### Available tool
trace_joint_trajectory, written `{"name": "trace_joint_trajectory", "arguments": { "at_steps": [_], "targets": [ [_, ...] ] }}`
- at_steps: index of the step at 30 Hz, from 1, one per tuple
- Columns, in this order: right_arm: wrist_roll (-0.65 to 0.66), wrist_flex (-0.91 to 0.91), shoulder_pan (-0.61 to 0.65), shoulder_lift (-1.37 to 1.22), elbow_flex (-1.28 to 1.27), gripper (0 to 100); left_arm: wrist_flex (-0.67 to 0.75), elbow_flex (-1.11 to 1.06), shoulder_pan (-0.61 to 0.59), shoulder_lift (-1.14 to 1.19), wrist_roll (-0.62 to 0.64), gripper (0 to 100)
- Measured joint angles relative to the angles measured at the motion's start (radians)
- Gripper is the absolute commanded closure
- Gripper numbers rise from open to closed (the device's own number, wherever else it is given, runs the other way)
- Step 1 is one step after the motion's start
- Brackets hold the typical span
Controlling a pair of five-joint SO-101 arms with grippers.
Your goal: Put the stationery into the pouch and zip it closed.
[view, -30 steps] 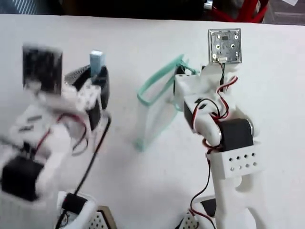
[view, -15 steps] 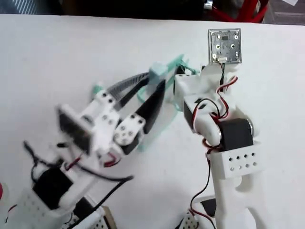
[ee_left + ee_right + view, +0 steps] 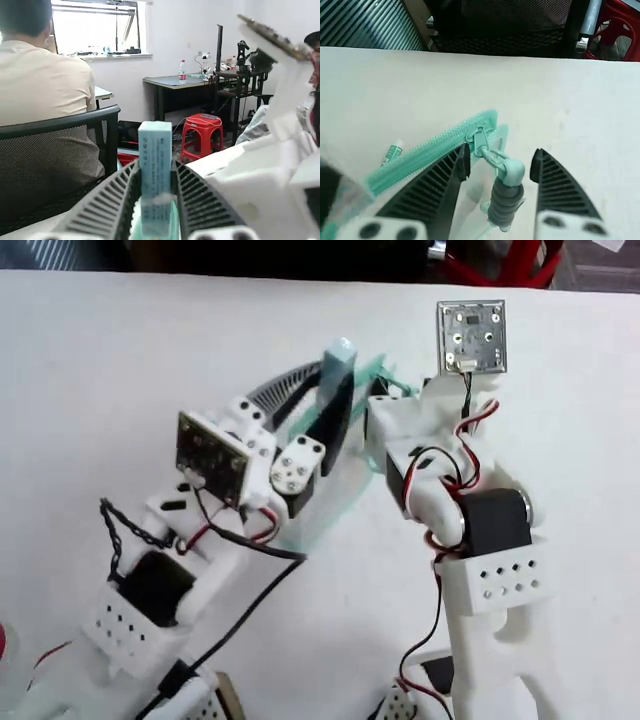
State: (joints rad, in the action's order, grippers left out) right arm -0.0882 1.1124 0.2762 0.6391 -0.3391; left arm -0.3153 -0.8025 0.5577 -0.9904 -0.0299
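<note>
From above, the left gripper (image 3: 328,390) is clamping an upright pale blue block (image 3: 338,360) and holding it over the clear, teal-edged pouch (image 3: 325,508). The pouch is sitting around the middle of the bench (image 3: 120,340), somewhat toward its far edge. The right gripper (image 3: 377,400) is sitting at the pouch's end nearer the bench's right edge, just beside the block. In the left wrist view, the left gripper's ribbed fingers (image 3: 120,200) are pressing on both sides of the block (image 3: 155,175), which is standing upright between them. In the right wrist view, the right gripper (image 3: 501,152) is standing with its fingers apart. The zipper pull (image 3: 505,197) is lying in the gap between them, and the teal zipper (image 3: 430,152) is running off past one finger. A small white-and-green stick (image 3: 393,151) is lying on the bench beside the zipper.
</note>
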Motion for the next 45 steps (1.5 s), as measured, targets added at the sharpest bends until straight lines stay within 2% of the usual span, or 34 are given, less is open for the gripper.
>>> {"name": "trace_joint_trajectory", "arguments": {
  "at_steps": [8,13,17,24,28,34,37,41,45],
  "targets": [
    [0.0,0.0,0.0,0.0,-0.003,80.0,0.015,-0.051,-0.038,0.005,0.054,97],
    [0.0,-0.057,0.002,0.003,-0.048,80.0,0.011,-0.098,-0.048,0.005,0.068,81],
    [0.0,-0.069,0.002,0.003,-0.061,80.0,-0.084,-0.097,-0.051,0.003,0.157,79],
    [0.0,-0.069,0.009,0.003,-0.061,80.0,-0.319,0.06,-0.077,0.003,0.18,79],
    [0.0,-0.069,0.009,0.003,-0.061,80.0,-0.41,0.166,-0.187,0.003,0.181,79],
    [0.0,-0.069,0.009,0.003,-0.061,80.0,-0.597,0.262,-0.476,0.003,0.175,79],
    [0.0,-0.069,0.009,0.003,-0.061,80.0,-0.674,0.244,-0.551,0.003,0.075,80],
    [0.0,-0.071,0.009,0.003,-0.061,80.0,-0.686,0.118,-0.577,0.003,-0.08,80],
    [0.0,-0.074,0.009,0.003,-0.061,80.0,-0.595,-0.002,-0.631,0.054,-0.123,80]
  ]
}}
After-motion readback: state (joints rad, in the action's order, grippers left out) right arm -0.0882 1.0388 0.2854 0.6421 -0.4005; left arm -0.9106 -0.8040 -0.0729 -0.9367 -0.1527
